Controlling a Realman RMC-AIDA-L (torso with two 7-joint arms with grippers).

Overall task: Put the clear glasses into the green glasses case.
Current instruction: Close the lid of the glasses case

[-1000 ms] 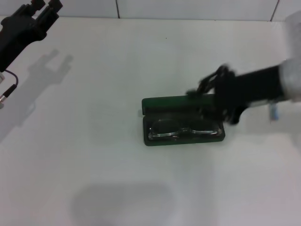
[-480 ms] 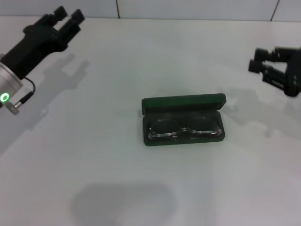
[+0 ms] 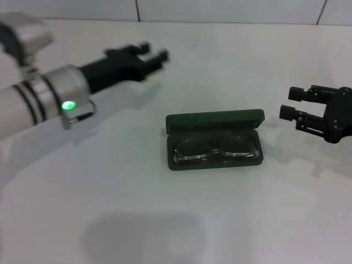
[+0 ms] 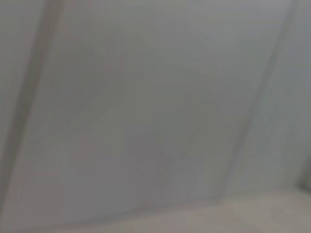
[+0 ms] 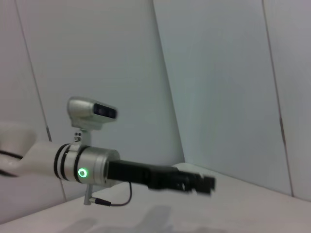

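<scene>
clear glasses (image 3: 215, 150) in green glasses case (image 3: 214, 119) | left end effector (image 3: 156, 55) behind-left | right end effector (image 3: 290, 104) right

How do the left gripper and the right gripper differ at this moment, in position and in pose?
The left gripper is at the far left of the case, reaching in on a long outstretched arm; the right gripper is close beside the case's right end. The left's fingers point right, the right's point left. Both are open, empty and touching nothing.
</scene>
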